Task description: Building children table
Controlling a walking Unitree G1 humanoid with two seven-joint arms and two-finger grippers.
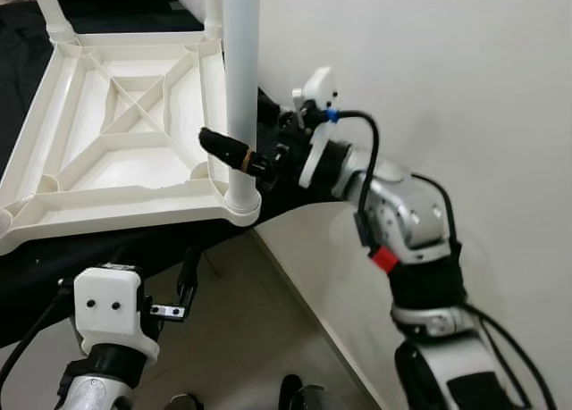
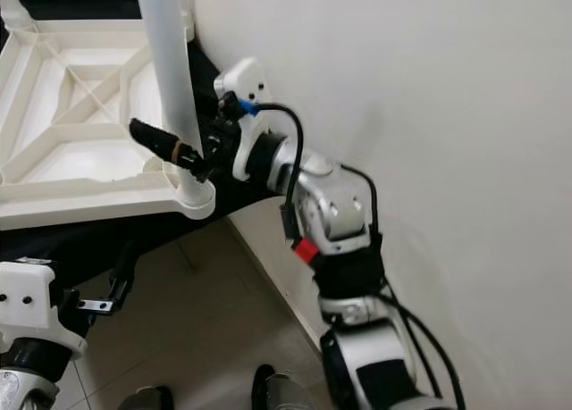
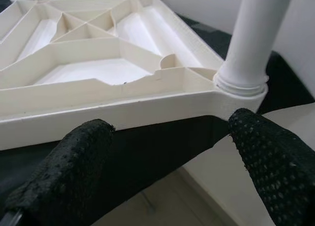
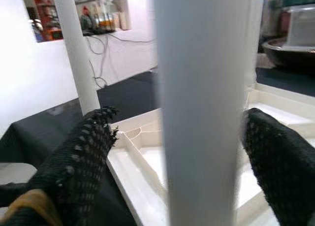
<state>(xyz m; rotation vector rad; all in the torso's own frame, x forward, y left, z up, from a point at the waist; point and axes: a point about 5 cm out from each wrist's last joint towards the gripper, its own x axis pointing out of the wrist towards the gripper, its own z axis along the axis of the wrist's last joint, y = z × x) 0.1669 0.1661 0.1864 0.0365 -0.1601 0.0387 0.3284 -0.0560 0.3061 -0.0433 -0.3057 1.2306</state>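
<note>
A white plastic table top (image 1: 107, 200) lies upside down on a black cloth (image 1: 134, 245), its ribbed underside facing up. A white leg (image 1: 239, 71) stands upright in the near right corner socket (image 3: 241, 85). My right gripper (image 1: 234, 149) reaches in from the right and straddles this leg low down, open; one black finger (image 4: 83, 152) stands apart from the leg, the other finger (image 4: 280, 157) is close against it. My left gripper (image 1: 183, 289) hangs open below the table's near edge (image 3: 123, 110), holding nothing. Two more legs (image 1: 49, 8) rise at the far corners.
A white wall (image 1: 429, 71) runs close along the right side, right behind my right arm. Beige tiled floor (image 1: 250, 338) lies below the cloth-covered surface. A person's feet (image 2: 277, 388) show at the bottom.
</note>
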